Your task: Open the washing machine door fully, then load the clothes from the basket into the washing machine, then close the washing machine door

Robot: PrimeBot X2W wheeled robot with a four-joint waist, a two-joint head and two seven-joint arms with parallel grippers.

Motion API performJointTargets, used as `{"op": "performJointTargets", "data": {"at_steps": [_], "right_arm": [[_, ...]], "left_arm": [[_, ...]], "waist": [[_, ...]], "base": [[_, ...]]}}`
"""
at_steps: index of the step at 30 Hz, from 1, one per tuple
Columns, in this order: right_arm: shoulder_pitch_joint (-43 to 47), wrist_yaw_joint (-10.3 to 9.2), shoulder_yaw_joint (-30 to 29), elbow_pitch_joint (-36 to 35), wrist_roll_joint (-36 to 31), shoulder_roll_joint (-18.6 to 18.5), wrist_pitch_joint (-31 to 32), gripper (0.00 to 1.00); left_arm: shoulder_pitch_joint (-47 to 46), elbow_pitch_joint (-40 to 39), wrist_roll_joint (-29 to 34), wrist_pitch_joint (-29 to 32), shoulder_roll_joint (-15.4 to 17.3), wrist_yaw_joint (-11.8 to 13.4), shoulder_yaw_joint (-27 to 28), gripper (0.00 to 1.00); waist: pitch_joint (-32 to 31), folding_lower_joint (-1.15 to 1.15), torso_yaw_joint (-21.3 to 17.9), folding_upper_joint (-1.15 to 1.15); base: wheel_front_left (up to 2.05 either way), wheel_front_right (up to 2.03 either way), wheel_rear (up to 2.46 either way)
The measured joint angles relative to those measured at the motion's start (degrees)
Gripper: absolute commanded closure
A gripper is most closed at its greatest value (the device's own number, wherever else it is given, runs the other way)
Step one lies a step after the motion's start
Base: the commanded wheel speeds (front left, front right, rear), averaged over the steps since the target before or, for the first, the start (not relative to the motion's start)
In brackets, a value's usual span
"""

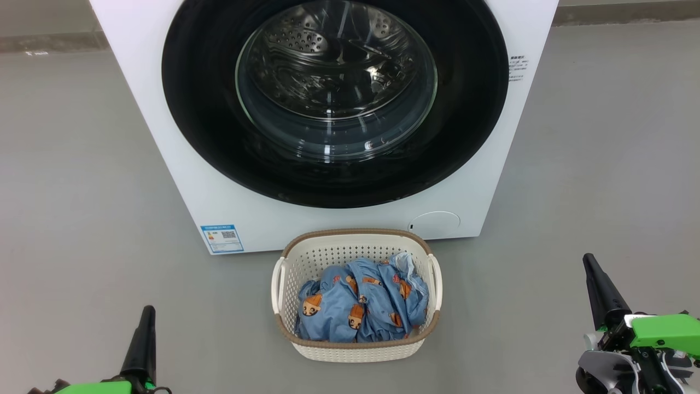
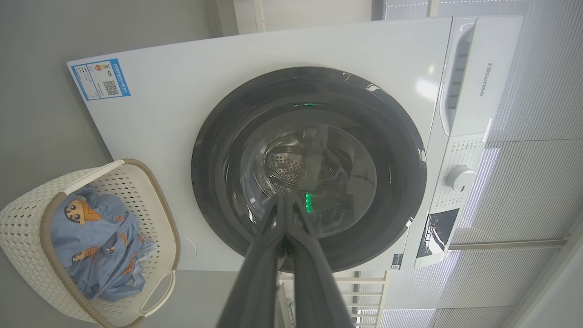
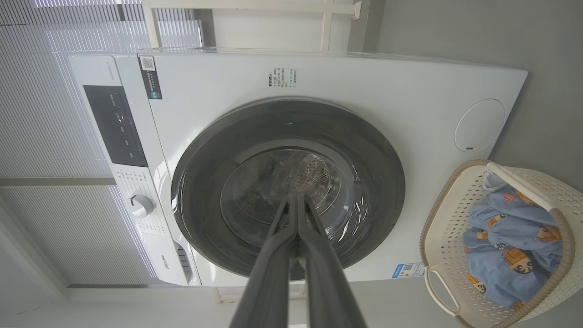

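The white washing machine [image 1: 180,164] stands ahead with its round black-rimmed door [image 1: 208,137] closed flat against the front; the steel drum shows through the glass. On the floor right before it sits the cream basket [image 1: 355,353] holding the light blue clothes [image 1: 361,301]. My left gripper [image 1: 146,314] is shut and empty at the lower left, well left of the basket. My right gripper [image 1: 589,262] is shut and empty at the lower right. Both wrist views face the door [image 2: 218,182] [image 3: 373,150], with the fingertips [image 2: 284,200] [image 3: 296,200] pressed together and the basket [image 2: 23,237] [image 3: 437,237] at the side.
Grey floor [image 1: 82,191] spreads on both sides of the machine and around the basket. A control panel with a knob [image 2: 460,177] runs along the machine's top. A blue label [image 1: 221,238] sits low on the front. Blinds and a white rail stand behind.
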Motion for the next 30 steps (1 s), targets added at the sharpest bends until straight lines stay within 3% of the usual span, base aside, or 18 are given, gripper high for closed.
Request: {"op": "performJointTargets", "data": {"at_steps": [30], "right_arm": [[0.0,0.0,-0.07,0.01,-0.33,0.43,0.41,1.0]], "left_arm": [[0.0,0.0,0.0,0.0,-0.01,0.0,0.0,1.0]], "waist": [[0.0,0.0,0.0,0.0]], "base": [[0.0,0.0,0.0]]}}
